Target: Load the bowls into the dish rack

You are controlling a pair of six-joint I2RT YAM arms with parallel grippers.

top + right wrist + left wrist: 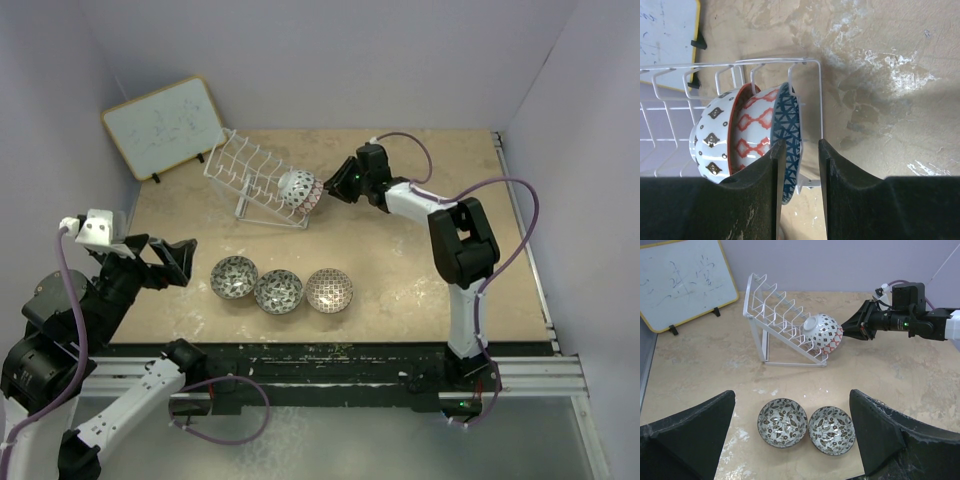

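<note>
The white wire dish rack (pixel 243 168) (pixel 774 315) stands at the back of the table. Two bowls lean nested at its lower end: a white bowl with dark diamonds and a pink-red lattice bowl (pixel 752 131) (pixel 821 330), blue inside (pixel 789 125), in front of it. My right gripper (pixel 801 142) (pixel 330 186) is partly open and straddles the lattice bowl's rim, which lies against one finger with a gap to the other. Two grey-black bowls (pixel 782 422) (pixel 832 430) and a beige-brown bowl (pixel 329 290) sit in a row near the front. My left gripper (pixel 792 392) (pixel 183 262) hovers open and empty, short of the grey-black pair.
A wood-framed whiteboard (pixel 165 125) (pixel 680 282) leans at the back left, beside the rack. Grey walls close in the table on the left, back and right. The right arm's purple cable (pixel 500 185) loops above the right side.
</note>
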